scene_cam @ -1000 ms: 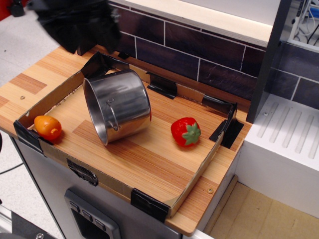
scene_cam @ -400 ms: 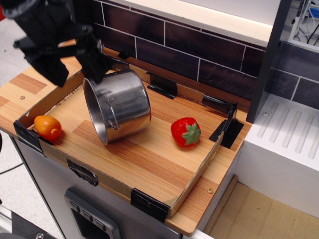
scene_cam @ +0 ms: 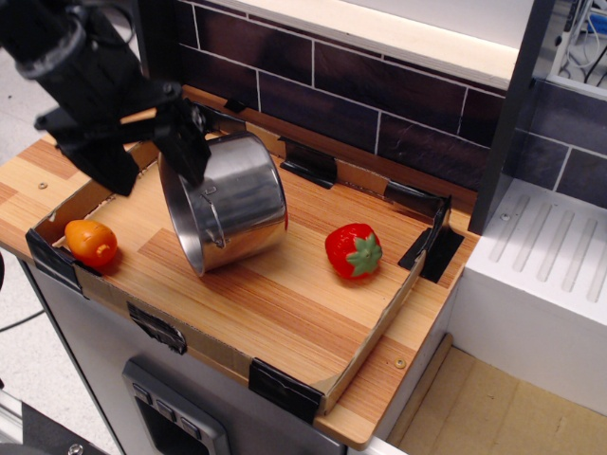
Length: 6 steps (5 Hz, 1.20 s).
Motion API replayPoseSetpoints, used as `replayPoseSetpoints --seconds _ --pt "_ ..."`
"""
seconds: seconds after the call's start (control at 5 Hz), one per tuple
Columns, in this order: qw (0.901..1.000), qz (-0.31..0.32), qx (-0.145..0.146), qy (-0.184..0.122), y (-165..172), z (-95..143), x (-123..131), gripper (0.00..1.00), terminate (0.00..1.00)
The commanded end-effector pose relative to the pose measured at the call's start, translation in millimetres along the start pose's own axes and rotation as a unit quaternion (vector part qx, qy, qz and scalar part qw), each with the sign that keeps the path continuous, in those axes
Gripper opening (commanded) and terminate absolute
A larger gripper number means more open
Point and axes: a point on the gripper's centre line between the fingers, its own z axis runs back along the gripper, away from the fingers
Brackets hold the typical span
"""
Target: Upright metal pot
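The metal pot [scene_cam: 237,204] is shiny steel and lies tilted on its side in the left half of the wooden tray [scene_cam: 285,303], with a small loop handle showing on its wall. My black gripper [scene_cam: 152,163] hangs over the pot's upper left edge, with its jaws spread. The right finger [scene_cam: 190,147] overlaps the pot's top rim. The left finger [scene_cam: 112,169] is to the left of the pot, apart from it. The gripper holds nothing. I cannot tell whether the right finger touches the rim.
An orange toy fruit [scene_cam: 91,242] lies in the tray's left corner, just below the gripper. A red toy strawberry [scene_cam: 353,250] lies right of the pot. Low cardboard walls with black tape edge the tray. A dark tiled wall [scene_cam: 379,95] runs behind it.
The gripper has come down from the top left corner to the pot's upper left edge and lowered slightly further. The pot and both fruits have not moved.
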Motion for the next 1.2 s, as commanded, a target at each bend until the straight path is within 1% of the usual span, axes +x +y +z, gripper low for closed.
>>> replayPoseSetpoints --seconds 0.0,0.2,0.4,0.6,0.8,1.0 --pt "0.9999 0.006 -0.009 -0.003 -12.2 -11.3 2.1 1.00 0.00" --pt "1.0000 0.008 -0.002 0.004 -13.6 -17.4 2.7 1.00 0.00" --pt "0.9995 0.014 0.016 0.025 -9.9 -22.0 0.1 1.00 0.00" --pt "0.9988 0.011 0.016 0.045 -8.2 -23.1 -0.4 0.00 0.00" --pt "0.9970 0.020 0.034 0.067 -6.8 -22.7 4.3 0.00 0.00" --pt "0.9961 0.001 0.066 0.058 -6.2 -17.0 9.5 0.00 0.00"
